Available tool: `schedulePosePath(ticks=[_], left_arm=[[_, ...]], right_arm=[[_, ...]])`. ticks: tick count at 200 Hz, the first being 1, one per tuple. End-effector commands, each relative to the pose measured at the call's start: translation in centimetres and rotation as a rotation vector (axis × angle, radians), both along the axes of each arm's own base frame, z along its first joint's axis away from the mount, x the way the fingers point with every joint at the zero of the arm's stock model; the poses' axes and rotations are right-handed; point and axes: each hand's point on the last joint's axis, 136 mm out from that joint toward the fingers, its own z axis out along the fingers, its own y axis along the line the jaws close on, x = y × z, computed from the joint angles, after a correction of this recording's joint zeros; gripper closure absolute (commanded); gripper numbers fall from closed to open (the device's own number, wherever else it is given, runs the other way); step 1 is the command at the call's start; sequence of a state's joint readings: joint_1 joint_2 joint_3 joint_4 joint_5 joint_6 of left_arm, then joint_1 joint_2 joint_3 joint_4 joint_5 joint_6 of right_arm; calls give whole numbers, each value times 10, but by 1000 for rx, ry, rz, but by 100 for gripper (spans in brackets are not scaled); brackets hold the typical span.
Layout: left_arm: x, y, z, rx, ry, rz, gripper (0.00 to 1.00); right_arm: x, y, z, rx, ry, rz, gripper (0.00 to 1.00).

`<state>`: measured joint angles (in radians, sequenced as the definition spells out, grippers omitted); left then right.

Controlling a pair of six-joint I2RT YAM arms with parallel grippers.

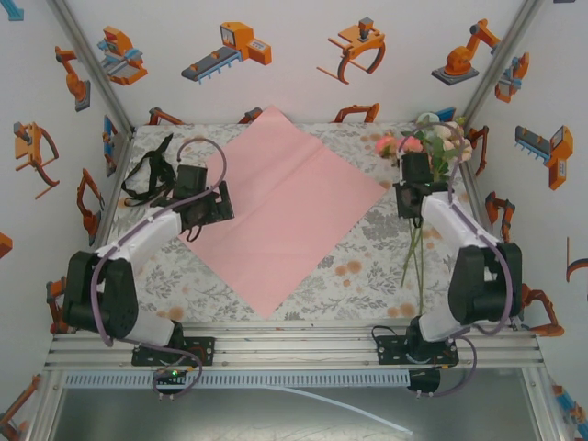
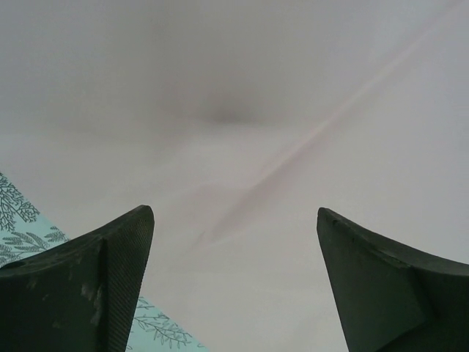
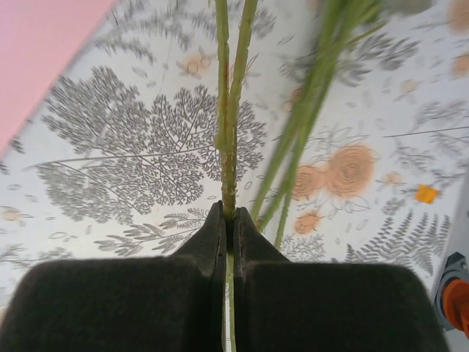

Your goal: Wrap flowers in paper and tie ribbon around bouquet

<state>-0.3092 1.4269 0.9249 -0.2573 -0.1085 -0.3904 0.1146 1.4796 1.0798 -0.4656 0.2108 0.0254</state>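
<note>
At the right of the top view, the right gripper (image 3: 229, 214) pinches thin green stalks (image 3: 229, 132) of pink-and-cream artificial flowers (image 1: 430, 142); the left gripper (image 2: 234, 213) stands spread over the central pale pink paper sheet (image 1: 294, 202). It should lift slowly: some stalks lie outside.

Your right gripper (image 3: 229, 220) pinches two thin green stalks of the flowers (image 3: 233, 110). More stalks slant just beside them over the fern-print tablecloth (image 3: 146, 161), with the paper (image 3: 37, 51) at upper left.
</note>
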Motion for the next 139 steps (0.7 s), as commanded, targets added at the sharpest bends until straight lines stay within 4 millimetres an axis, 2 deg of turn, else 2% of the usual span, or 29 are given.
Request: schedulePosePath(ticks=[1,13,26,52,67,97,118,120,139], left_arm=[[-7,-6,36,-81,-89,-1,13],[-13,-6,49,-106,-121,4,11],[-21,-7,63,-139,-150,-1,8],[-34,-16,83,-216,-191,-43,0],[-41,-20,89,-244,-191,-59,1],[-54,-17,93,-272,-191,-36,2],[-63,-17,86,-293,-175,-31,2],[-64,-17,85,-295,-173,-30,2],[-74,-19,77,-317,-155,-37,3]], right_arm=[[8,8,84,132,-225,-50,100],[11,28,110,258,-281,-27,100],[18,61,130,388,-312,21,100],[37,155,153,593,-290,158,100],[50,210,158,650,-285,222,100],[86,301,147,819,-259,245,100],[112,359,121,919,-223,251,100],[113,365,124,930,-225,260,100],[127,415,100,909,-189,347,100]])
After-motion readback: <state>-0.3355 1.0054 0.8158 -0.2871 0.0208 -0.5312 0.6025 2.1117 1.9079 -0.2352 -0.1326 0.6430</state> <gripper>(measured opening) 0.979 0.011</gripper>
